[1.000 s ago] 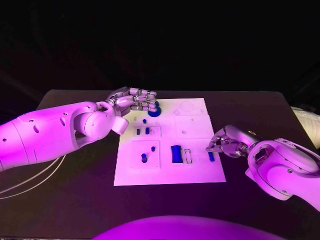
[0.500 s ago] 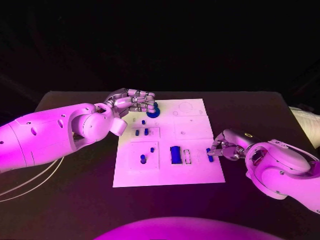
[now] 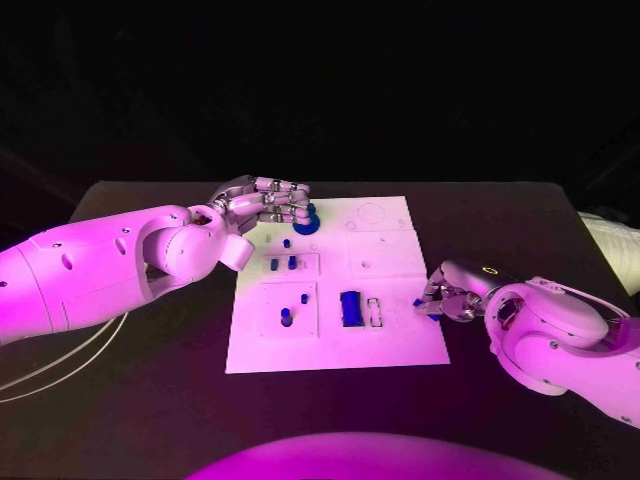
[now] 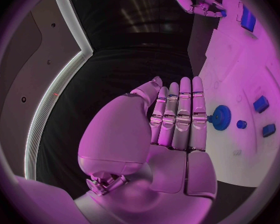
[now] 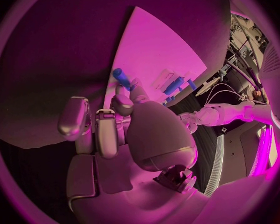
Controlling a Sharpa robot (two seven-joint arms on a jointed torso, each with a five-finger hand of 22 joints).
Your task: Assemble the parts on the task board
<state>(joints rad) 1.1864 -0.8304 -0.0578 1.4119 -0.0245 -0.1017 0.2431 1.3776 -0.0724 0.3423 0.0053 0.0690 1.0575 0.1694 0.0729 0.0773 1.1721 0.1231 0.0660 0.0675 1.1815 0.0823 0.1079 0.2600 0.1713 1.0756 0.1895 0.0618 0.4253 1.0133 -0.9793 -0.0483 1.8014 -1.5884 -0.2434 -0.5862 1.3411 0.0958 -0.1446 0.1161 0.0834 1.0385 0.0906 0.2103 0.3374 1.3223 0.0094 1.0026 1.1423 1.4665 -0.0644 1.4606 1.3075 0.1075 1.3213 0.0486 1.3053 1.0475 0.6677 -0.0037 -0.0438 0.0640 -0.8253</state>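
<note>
Right hand (image 3: 454, 293) pinches slim blue peg (image 5: 121, 77)

One task board (image 3: 392, 335); two hands: left hand (image 3: 263, 203), right hand (image 3: 453, 290); about seven blue parts (image 3: 350, 307).

We see the left hand (image 3: 267, 203) touching the round blue part (image 3: 307, 224) at the task board's (image 3: 392, 340) far edge; right hand (image 3: 447, 293) at its right edge, touching a small blue part (image 3: 420, 306).

The task board (image 3: 392, 340) lies in the middle of the table (image 3: 508, 210); a round part (image 3: 307, 224) sits near the board's far left corner, beside the left hand (image 3: 267, 200); the right hand (image 3: 450, 290) is at the board's right edge, a small part (image 5: 121, 77) at its fingertips.
</note>
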